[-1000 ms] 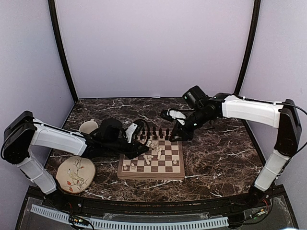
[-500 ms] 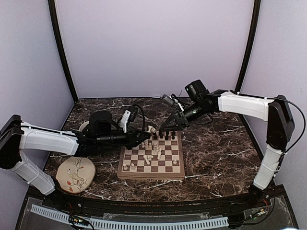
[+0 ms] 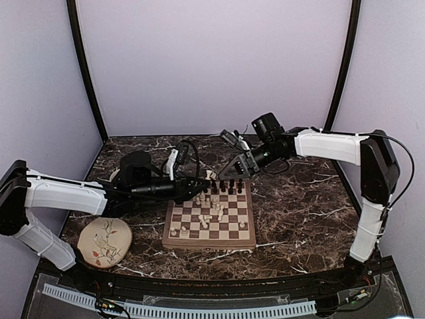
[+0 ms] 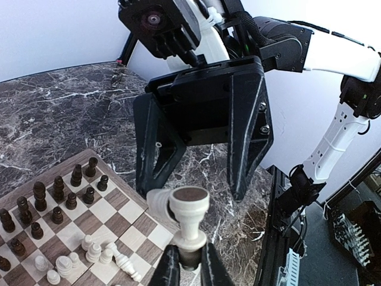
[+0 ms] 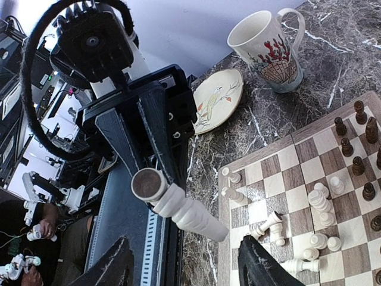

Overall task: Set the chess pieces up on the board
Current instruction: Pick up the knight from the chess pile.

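- Left gripper (image 4: 189,262): I have it pinching one cream piece (image 4: 189,208), base pointing outward, above the far edge of the board (image 3: 209,244). I judge this a handover.
- Right gripper (image 4: 191,176): jaws spread, facing that piece and ready to take it, not touching.
- Dark pieces (image 3: 222,188): standing along the board's far rows.
- Other cream pieces (image 3: 212,209): clustered mid-board, several tipped, so much sorting remains.

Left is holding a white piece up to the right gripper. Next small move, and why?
Probably ease the right gripper forward until its jaws straddle the white piece. The jaws stand open, facing the piece without touching it, while the left gripper is shut on it: looks like a handover.
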Motion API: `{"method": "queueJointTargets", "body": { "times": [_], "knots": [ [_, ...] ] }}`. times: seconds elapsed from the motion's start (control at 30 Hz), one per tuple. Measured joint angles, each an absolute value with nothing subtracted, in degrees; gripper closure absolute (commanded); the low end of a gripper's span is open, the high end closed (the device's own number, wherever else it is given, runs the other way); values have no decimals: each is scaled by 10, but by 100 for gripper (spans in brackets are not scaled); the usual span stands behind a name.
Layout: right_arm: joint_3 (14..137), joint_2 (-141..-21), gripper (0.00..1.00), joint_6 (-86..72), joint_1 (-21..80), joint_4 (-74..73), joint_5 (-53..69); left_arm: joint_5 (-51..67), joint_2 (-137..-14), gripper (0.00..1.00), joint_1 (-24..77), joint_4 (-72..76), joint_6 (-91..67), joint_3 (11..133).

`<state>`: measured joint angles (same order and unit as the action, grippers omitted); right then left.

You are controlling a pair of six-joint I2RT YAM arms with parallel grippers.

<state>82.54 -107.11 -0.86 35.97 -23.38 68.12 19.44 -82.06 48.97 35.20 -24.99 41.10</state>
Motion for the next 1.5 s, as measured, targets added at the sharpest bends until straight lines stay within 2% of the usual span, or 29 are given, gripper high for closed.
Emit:
{"method": "queueJointTargets", "body": {
  "times": [0.2,0.3,0.53,0.87,0.97,1.07,1.23,1.33,1.5],
  "knots": [
    [835,-1088,35,-12,364,-228,693,218,-828,100,490,364,-264,416],
    [837,-1094,37,-14,365,-227,697,224,-832,100,490,368,-268,420],
    [837,-1096,58,-17,366,-222,728,220,-834,100,490,368,-274,421],
    [817,-1096,79,-51,365,-191,758,204,-834,100,490,380,-275,422],
    [812,-1096,80,-58,365,-185,767,196,-835,100,490,376,-275,422],
    [811,-1096,71,-65,365,-176,774,190,-835,100,489,376,-275,422],
    [808,-1091,69,-80,363,-160,780,189,-838,100,489,374,-276,422],
    [807,-1087,71,-89,360,-149,782,189,-844,100,489,374,-277,422],
    [798,-1083,80,-112,357,-125,781,189,-848,100,489,371,-277,422]
  ]
}}
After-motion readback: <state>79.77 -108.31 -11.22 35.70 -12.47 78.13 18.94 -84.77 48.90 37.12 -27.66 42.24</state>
